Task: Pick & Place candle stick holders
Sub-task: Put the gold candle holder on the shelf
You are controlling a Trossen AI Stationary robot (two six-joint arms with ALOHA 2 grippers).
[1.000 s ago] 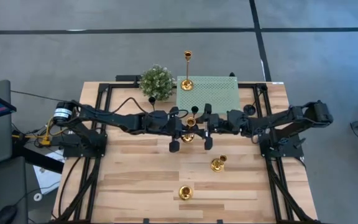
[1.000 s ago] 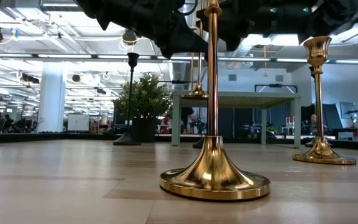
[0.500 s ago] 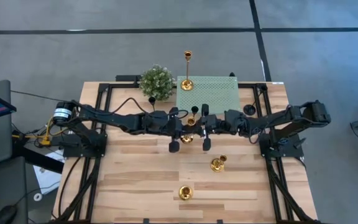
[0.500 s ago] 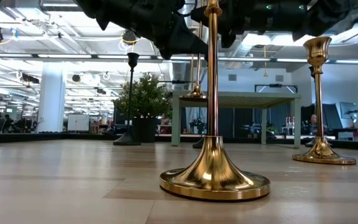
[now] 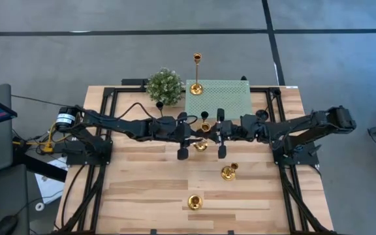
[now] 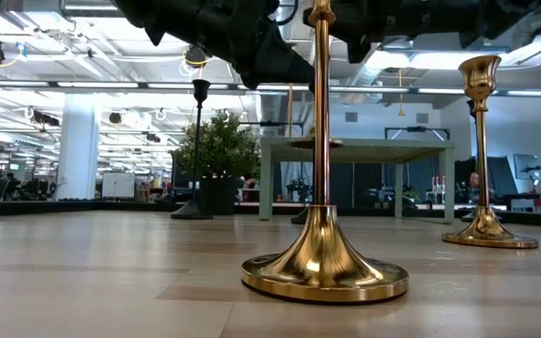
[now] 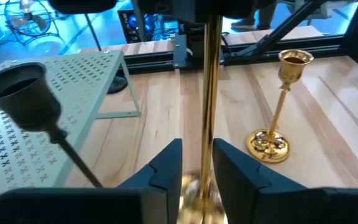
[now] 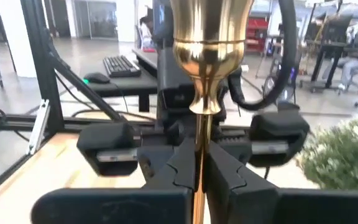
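A: Left end effector (image 5: 189,137), bench (image 5: 142,189) centre: fingers parted around the tall gold candle stick holder (image 7: 211,87), seemingly releasing for a handover.

B: Right end effector (image 5: 215,136), directly opposite: clenched on that same stem below the cup, base lifted clear. Two more gold holders nearer the front edge. No readable writing anywhere.
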